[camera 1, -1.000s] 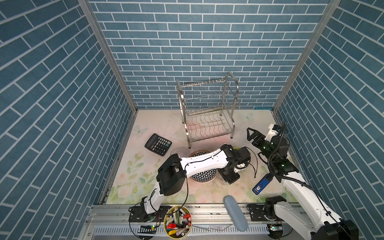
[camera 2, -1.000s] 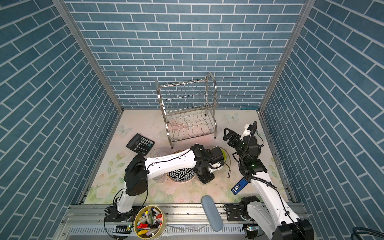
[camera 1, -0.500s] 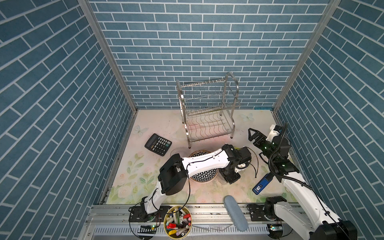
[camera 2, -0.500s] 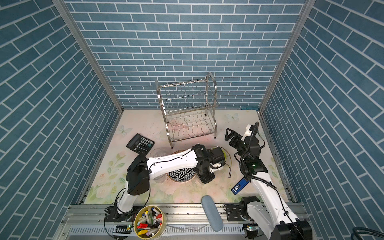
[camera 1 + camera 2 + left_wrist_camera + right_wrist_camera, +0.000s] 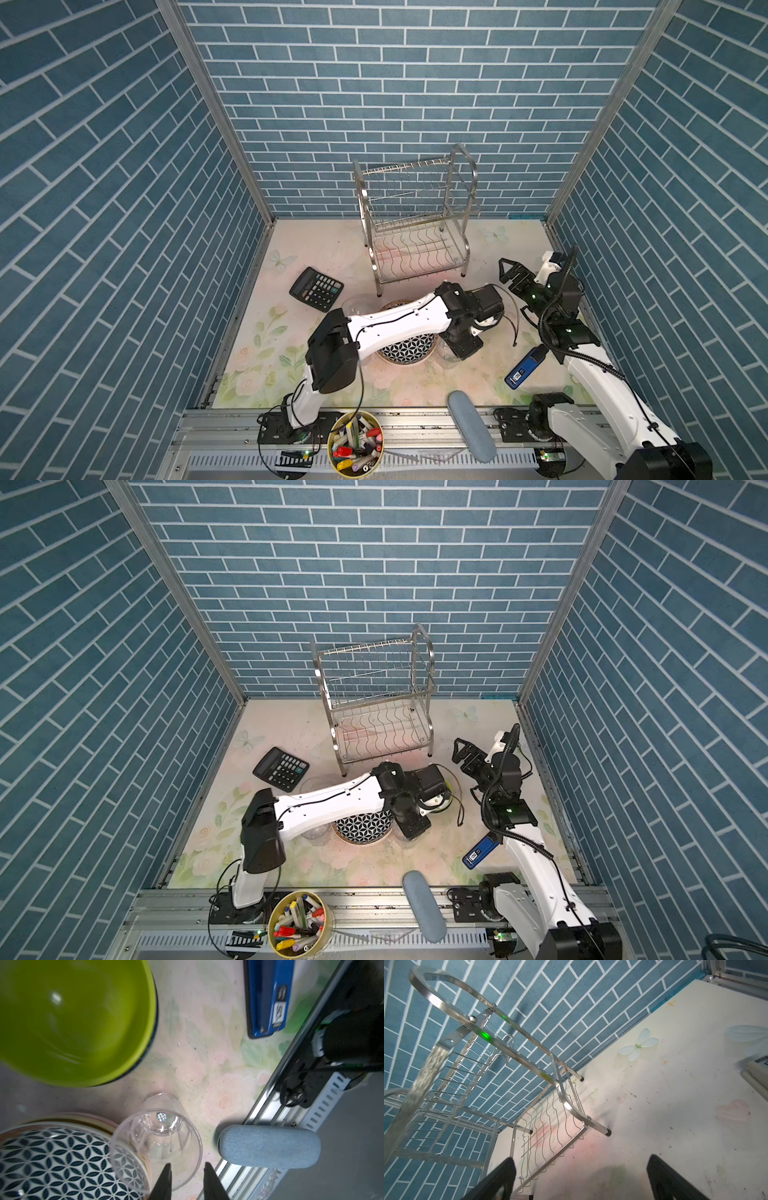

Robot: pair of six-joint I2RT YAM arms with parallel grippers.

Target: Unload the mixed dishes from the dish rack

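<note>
Parted in last sec: left claw [image 5: 188, 1164] jaws, now narrowly open, gripping nothing. Glass tumbler [image 5: 155, 1142] upright on table [image 5: 207, 1053], rim wall btwn tips. Star plate [image 5: 52, 1163] just beside; lime bowl [image 5: 72, 1022] ahead. Dish rack [image 5: 415, 253] well apart, empty. Right claw [image 5: 580, 1158] wide open, empty. Risk: tip inside rim snags on lift-off, topples tumbler.

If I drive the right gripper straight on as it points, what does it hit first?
Most likely the dish rack, near its lower tier's corner leg; depth is unclear. The right gripper is open.
</note>
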